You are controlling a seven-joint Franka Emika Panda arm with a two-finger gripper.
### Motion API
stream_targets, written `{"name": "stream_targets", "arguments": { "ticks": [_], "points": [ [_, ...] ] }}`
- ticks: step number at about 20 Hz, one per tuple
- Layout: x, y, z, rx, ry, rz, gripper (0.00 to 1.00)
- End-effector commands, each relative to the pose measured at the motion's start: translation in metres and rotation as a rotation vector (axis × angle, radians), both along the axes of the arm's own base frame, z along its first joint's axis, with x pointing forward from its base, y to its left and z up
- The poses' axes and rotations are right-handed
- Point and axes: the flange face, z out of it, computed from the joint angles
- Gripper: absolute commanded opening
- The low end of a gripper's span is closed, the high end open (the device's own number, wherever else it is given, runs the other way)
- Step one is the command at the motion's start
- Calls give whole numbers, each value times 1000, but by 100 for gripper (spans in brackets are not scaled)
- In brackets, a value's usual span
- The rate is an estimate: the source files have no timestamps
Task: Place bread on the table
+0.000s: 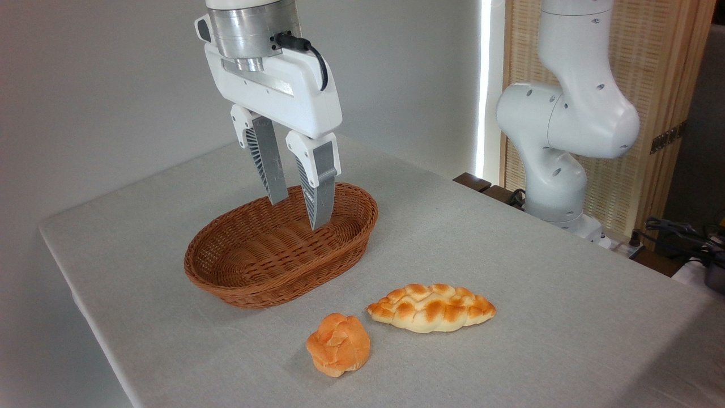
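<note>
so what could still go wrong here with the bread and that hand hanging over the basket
Little looks left to do: the bread already lies on the table, outside the basket.
1. The open hand hangs empty with its fingertips well above the basket; a sideways move could catch the rim and drag it only if the hand were lowered first.
2. The round roll sits close beside the bread, so any regrasp might nudge it.

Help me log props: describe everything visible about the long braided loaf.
The bread is a long, flat, pointed-oval loaf with a braided top, pale golden with toasted brown patches. It looks whole and lies flat on the cloth-covered table, in front of and right of the wicker basket. A small round roll sits close by at its left, apparently not touching. Nothing holds it.
</note>
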Motion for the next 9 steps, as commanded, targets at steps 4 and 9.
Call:
{"name": "stream_targets", "arguments": {
  "ticks": [4, 9],
  "points": [
    [1, -5, 4, 45, 4, -10, 100],
    [1, -3, 6, 41, -3, -6, 100]
  ]
}}
